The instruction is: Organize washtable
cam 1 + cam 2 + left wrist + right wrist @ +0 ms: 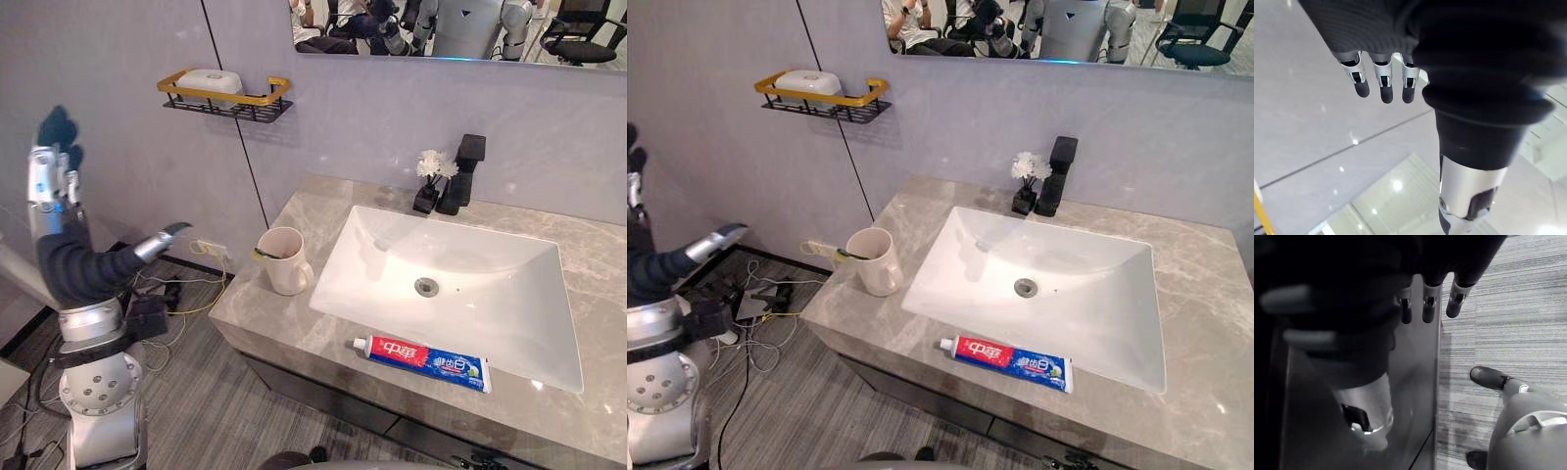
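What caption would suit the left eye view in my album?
A washtable with mug, toothpaste tube and white sink; the left robot hand open beside it.

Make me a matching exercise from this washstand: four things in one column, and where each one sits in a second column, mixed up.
Things
1. toothpaste tube
2. mug
3. white soap
4. white flower

Places
A. in the wall rack
B. beside the black faucet, behind the basin
C. lying flat on the counter, in front of the basin
D. upright on the counter, left of the basin

Pairs: 1-C, 2-D, 3-A, 4-B
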